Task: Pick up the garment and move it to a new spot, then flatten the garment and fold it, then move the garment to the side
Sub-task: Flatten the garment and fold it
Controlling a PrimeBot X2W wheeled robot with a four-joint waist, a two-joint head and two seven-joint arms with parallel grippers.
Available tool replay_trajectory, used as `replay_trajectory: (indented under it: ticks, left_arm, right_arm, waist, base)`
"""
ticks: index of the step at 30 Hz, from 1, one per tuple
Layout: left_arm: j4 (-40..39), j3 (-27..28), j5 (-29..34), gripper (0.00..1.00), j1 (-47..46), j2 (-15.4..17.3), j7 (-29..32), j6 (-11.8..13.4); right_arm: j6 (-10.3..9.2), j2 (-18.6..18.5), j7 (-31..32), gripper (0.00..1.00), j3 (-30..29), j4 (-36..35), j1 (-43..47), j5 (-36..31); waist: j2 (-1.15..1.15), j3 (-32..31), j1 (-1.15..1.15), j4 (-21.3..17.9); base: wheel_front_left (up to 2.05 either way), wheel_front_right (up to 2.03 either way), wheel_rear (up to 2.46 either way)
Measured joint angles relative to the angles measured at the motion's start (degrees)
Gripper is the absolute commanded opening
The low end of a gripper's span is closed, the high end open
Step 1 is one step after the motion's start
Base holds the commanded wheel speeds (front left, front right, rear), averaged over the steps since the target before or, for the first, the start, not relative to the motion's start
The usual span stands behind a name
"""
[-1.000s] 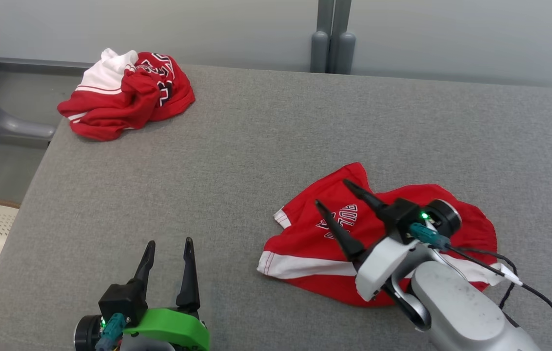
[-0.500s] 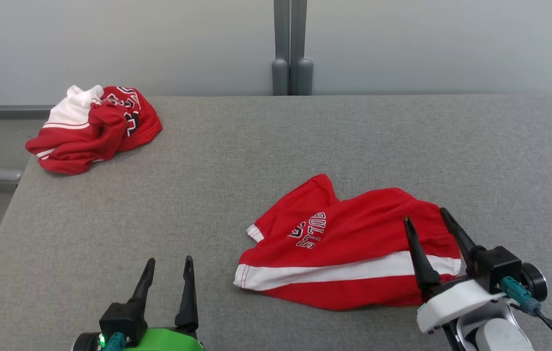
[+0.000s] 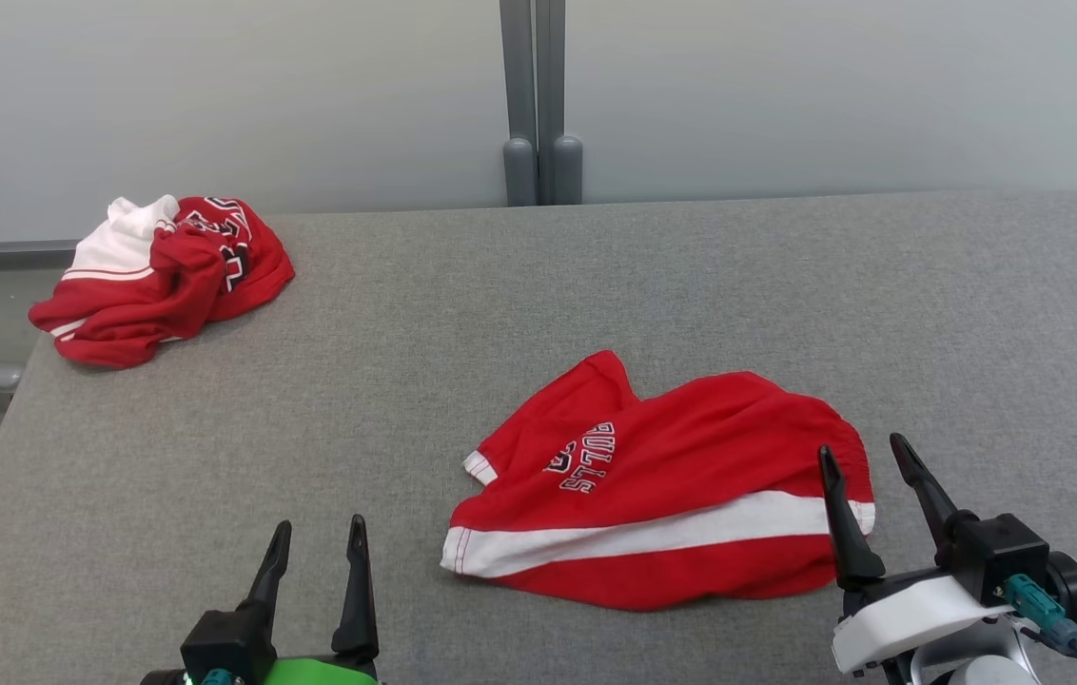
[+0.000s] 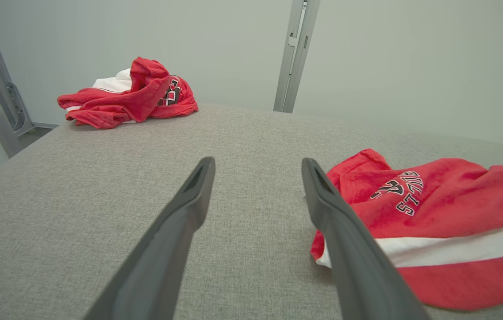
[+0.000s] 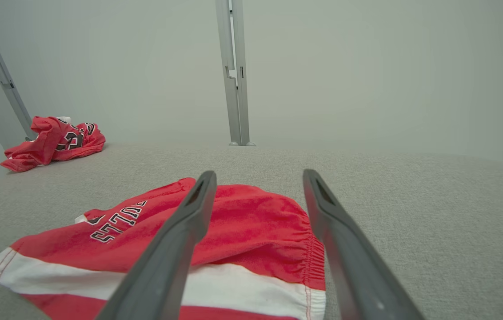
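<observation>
At the middle of a grey fabric-covered surface (image 3: 500, 314), seen from the head camera, a pair of red basketball shorts (image 3: 662, 495) lies spread out and slightly rumpled. A white band runs along its near side and "BULLS" lettering faces away from the robot. A second red and white garment (image 3: 163, 281) sits crumpled at the far left corner, well apart from the shorts. The left hand (image 3: 321, 521) is at the lower left over bare surface, its two dark fingers spread wide and holding nothing. The right hand (image 3: 860, 443) is at the lower right, also spread wide and empty. One of its fingertips overlaps the right end of the shorts; whether it touches the cloth cannot be told. A grey post (image 3: 538, 95) stands against the pale wall behind.

In the left wrist view, the left hand (image 4: 258, 161) points across bare surface with a broad gap between its fingers. The shorts (image 4: 433, 222) lie to the right, and the crumpled garment (image 4: 131, 95) is far off at upper left.

In the right wrist view, the right hand (image 5: 259, 172) points over the shorts (image 5: 242, 226), fingers wide apart. The gathered waistband (image 5: 313, 258) lies between them. The crumpled garment (image 5: 51, 142) shows small at far left.
</observation>
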Motion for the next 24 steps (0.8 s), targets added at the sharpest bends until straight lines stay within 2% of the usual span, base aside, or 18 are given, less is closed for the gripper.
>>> replay_trajectory:
  ticks: [12,19,24]
  left_arm:
    - [0.1,-0.1,0.0,1.00,0.0,0.0,0.0,0.2]
    - [6.1,-5.1,0.2,1.00,-1.7,0.2,4.2,-4.4]
    - [10.2,-7.3,0.2,1.00,-4.6,0.2,8.4,-5.9]
  right_arm:
    - [0.00,0.3,0.0,1.00,-0.1,-0.3,0.0,-0.2]
    - [0.00,0.3,0.0,1.00,0.3,0.2,-0.4,-0.2]
    - [0.00,0.4,0.0,1.00,0.8,0.5,-0.8,-0.2]
  waist:
    - [0.00,0.0,0.00,-0.3]
    - [0.00,0.2,0.00,-1.1]
    - [0.00,0.5,0.00,-2.2]
  base:
    - [0.00,0.00,0.00]
    - [0.00,0.00,0.00]
    - [0.00,0.00,0.00]
